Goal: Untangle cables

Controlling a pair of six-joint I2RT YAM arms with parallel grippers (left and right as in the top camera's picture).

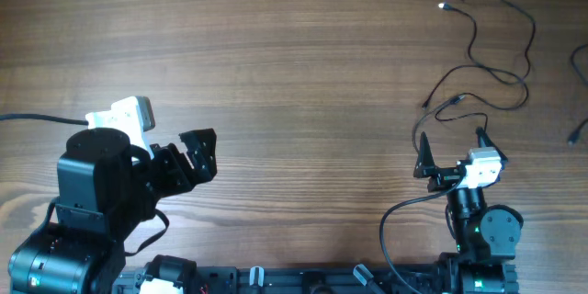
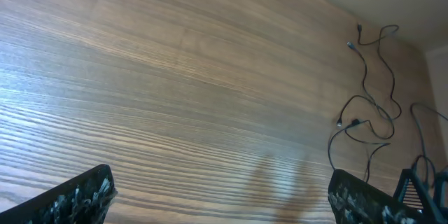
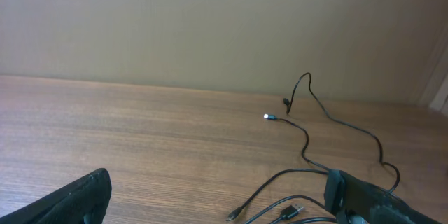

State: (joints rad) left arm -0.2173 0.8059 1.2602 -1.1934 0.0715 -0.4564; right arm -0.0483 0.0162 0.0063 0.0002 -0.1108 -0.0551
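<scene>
Nothing gripped yet, so you're at the reach-in step. The left end effector (image 1: 200, 152) sits near the front-left corner of the tabletop (image 1: 276, 46) with its fingers wide apart and empty, well apart from the work. The right end effector (image 1: 452, 147) is near the front-right corner, also spread wide and empty. The nearest strand ends lie just beyond it. The cables (image 1: 474, 29) lie as loose strands, not a tight knot, running from the far-right corner down the right side. One silvery plug tip (image 1: 443, 5) lies out toward the far edge, and another strand (image 1: 577, 55) shows at the right edge. The strands seem to cross about midway down the right side, but I can't tell whether they're actually looped. My call for the next move is to go in with the right arm, close on one strand near a plug end, and draw it toward the tabletop's middle. Bring the left arm across to pin the other strand. The cord is very thin, so come down low and square or the fingers will likely close on nothing.
</scene>
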